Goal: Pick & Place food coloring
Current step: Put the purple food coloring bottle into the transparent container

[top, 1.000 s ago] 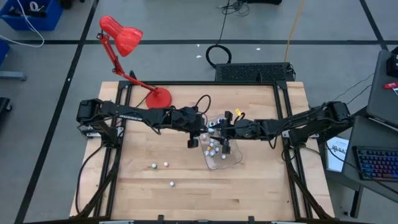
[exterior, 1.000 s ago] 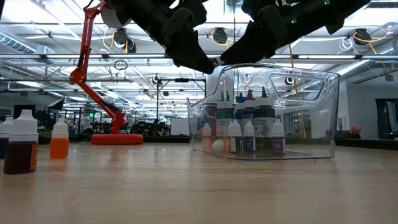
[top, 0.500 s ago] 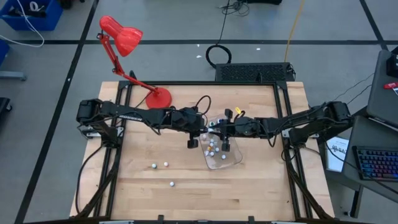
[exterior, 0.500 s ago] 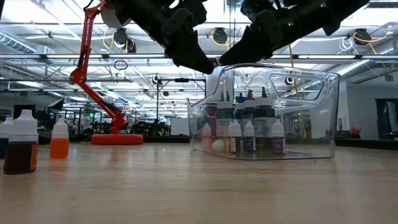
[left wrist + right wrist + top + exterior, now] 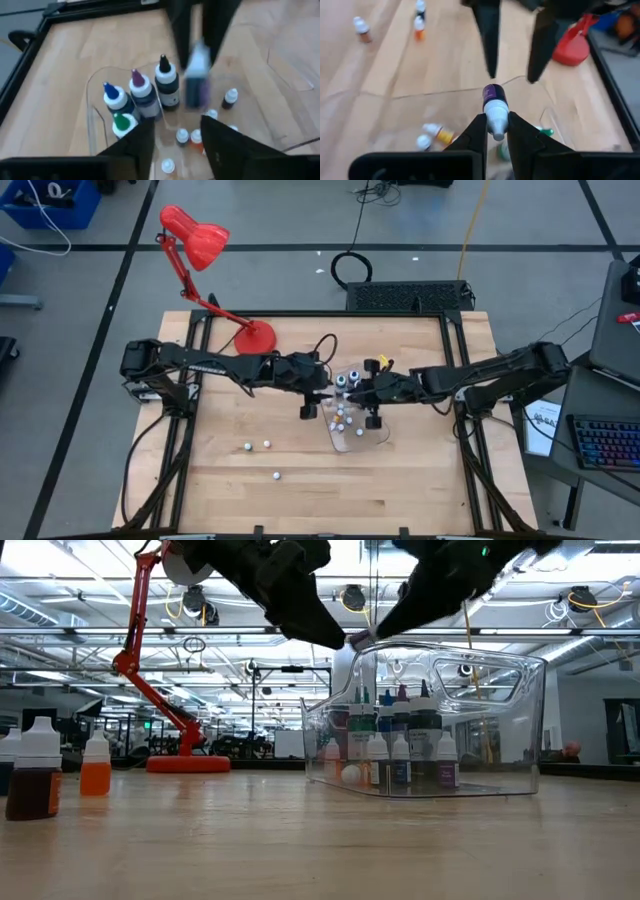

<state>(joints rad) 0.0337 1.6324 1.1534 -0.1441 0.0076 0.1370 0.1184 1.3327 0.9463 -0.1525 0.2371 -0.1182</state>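
Observation:
A purple food coloring bottle [image 5: 493, 100] with a white cap hangs over the clear tray [image 5: 358, 438], with my right gripper [image 5: 495, 131] shut on it. My left gripper [image 5: 177, 142] stands open just short of the bottle [image 5: 197, 75], its fingers [image 5: 489, 35] apart on either side and clear of it. Both grippers meet above the tray's left part [image 5: 335, 392]. Inside the tray stand blue, green, purple and black-topped bottles [image 5: 142, 95], with tinier ones [image 5: 182, 136] on its floor. My right gripper pinches the bottle's white cap end [image 5: 496, 120] between its two fingers. The fingers come slanting down from the table's right side. The purple body [image 5: 198, 92] hangs below the cap, lifted clear above the tray.
Three small bottles [image 5: 266, 445] lie on the table's near left, among them a brown one [image 5: 32, 780] and an orange one [image 5: 95, 766] in the low view. A red desk lamp [image 5: 255, 337] stands at the far left. The tray's walls [image 5: 520, 720] rise beside the grippers.
My right gripper has shifted a little over the tray and tipped closer to level, its fingertips staying next to the left gripper's.

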